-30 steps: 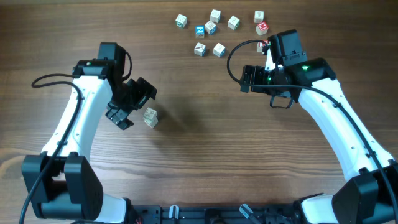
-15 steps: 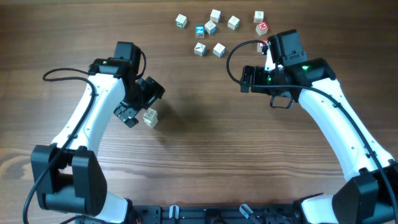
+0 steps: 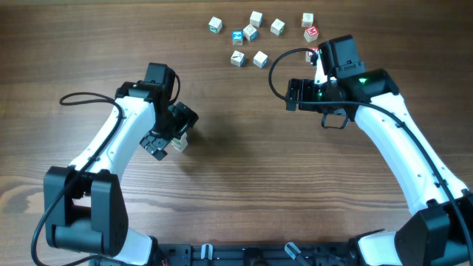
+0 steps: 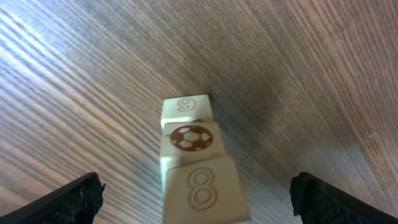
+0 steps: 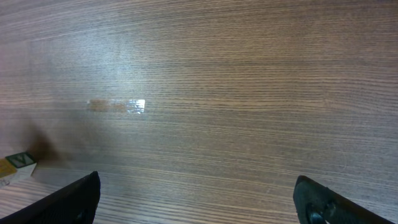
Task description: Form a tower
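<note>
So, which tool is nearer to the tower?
Left. The left tool is open right over the tower, one finger on each side. The right tool is far across the table, close to the loose cubes.

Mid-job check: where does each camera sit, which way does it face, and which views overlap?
Overhead: above the table, facing straight down; shows left arm, right arm, the tower and loose letter cubes at the far edge.
Left wrist: on the left arm, looking steeply down at the tower's 9, football and 8 faces; open left fingers in the bottom corners.
Right wrist: on the right arm, facing bare wood and a Y cube; open right fingers in the corners.
Shared: overhead and left wrist both show the tower.
</note>
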Tool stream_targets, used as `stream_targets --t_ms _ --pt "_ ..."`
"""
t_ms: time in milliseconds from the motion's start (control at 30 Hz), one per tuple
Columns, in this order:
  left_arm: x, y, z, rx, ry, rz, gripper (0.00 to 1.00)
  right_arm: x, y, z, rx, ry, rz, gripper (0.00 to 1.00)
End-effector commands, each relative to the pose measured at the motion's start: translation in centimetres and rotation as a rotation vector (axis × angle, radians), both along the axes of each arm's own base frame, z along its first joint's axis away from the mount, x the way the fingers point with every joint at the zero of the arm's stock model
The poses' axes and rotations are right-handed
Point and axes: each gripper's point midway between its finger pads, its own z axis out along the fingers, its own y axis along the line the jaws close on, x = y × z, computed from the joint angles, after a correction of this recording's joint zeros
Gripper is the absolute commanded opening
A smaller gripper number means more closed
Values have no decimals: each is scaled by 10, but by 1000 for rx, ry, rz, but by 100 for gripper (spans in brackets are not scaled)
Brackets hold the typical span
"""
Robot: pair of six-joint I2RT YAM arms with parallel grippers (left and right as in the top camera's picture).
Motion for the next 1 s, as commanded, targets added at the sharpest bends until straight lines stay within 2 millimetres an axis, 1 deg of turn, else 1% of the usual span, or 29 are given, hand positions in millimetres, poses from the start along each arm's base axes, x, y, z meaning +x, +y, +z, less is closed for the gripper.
stream_targets --t_ms 0,200,367,467,500,633,967 --pt "-3 -1 -6 -7 16 15 100 0 -2 0 -23 -9 13 100" --pt "-3 -1 -11 -5 29 14 100 0 -2 0 -23 -9 13 100" --pt "-8 -3 -29 -2 95 14 100 0 -2 0 -23 -9 14 100" --pt "-9 -3 -32 -4 103 13 89 0 -2 0 -23 -9 14 100" --pt "-9 -3 -32 -4 104 13 88 0 -2 0 -23 -9 14 100" --pt "-8 -3 -32 -4 103 13 77 0 -2 0 -23 -9 14 100" --pt "-8 -3 -32 -4 100 13 63 0 -2 0 -23 -10 14 100"
